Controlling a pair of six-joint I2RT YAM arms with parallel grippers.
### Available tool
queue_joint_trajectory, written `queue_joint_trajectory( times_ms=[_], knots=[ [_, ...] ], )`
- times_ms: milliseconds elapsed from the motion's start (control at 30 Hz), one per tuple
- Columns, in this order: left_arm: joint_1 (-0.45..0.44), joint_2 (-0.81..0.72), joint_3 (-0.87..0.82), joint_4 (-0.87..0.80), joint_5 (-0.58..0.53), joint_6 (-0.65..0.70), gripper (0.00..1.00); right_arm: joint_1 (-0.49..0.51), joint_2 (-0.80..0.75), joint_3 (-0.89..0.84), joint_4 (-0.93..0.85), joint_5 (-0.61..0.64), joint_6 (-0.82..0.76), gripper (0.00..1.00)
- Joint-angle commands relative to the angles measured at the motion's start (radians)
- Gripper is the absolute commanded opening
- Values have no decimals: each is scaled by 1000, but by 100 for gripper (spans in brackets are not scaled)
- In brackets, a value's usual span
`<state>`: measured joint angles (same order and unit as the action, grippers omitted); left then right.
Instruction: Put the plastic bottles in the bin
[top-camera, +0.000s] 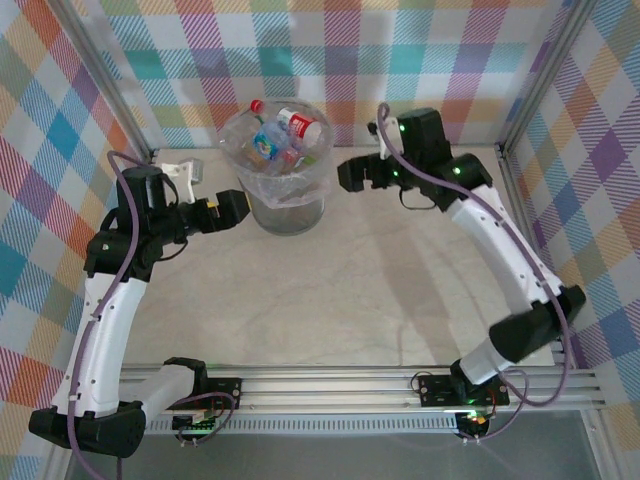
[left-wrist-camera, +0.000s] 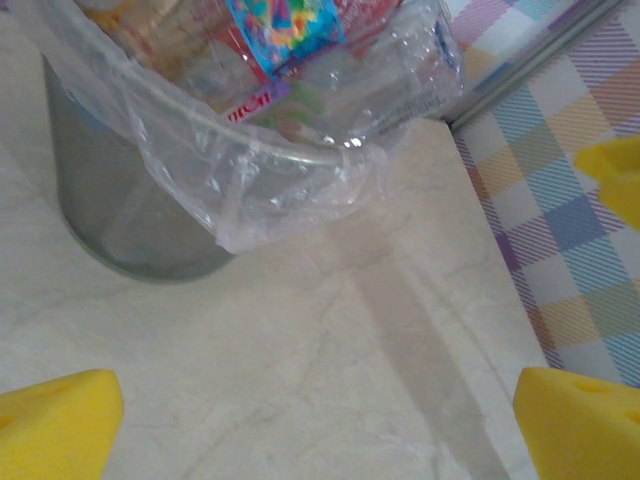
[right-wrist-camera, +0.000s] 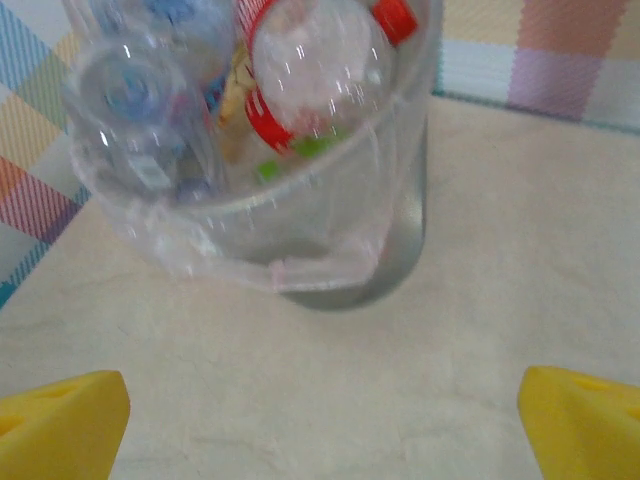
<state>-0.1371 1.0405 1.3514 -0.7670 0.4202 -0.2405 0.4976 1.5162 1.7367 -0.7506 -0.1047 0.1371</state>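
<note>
Several bottles (top-camera: 282, 138) lie heaped in the bin (top-camera: 285, 210), topping its rim (lower ones blur behind the crinkled bag (left-wrist-camera: 280, 195)). The left gripper (top-camera: 238, 208) and right gripper (top-camera: 347, 176) flank it, jaws wide apart and empty, and the frame corners cut off the 2 yellow fingertips (right-wrist-camera: 60, 420) in each wrist view.

The lettering (left-wrist-camera: 262, 97) on the plastic bottles (left-wrist-camera: 300, 25) is too blurred to read.

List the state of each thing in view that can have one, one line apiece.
bin: upright on the table, lined, full to the rim.
plastic bottles: inside the bin, heaped above its rim.
bag liner: folded out over the bin's rim, crumpled.
left gripper: open, empty, beside the bin.
right gripper: open, empty, beside the bin.
</note>
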Motion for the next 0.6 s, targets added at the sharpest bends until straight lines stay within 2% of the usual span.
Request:
queue_joint_trajectory(
  times_ms=[0,133,267,400,567],
  knots=[
    [-10,-20,-35,54,-84,49,100,4,-133,-172,130,89,9,100],
    [-10,-44,-128,88,-161,81,100,3,-327,-451,263,170,27,100],
    [-10,-85,-252,143,-288,70,100,2,-537,-781,460,248,34,100],
    [-9,-139,-390,214,-384,83,100,-7,-641,-928,476,357,64,100],
    [-9,-197,-522,276,-485,92,100,-19,-686,-1080,578,502,42,100]
  ],
)
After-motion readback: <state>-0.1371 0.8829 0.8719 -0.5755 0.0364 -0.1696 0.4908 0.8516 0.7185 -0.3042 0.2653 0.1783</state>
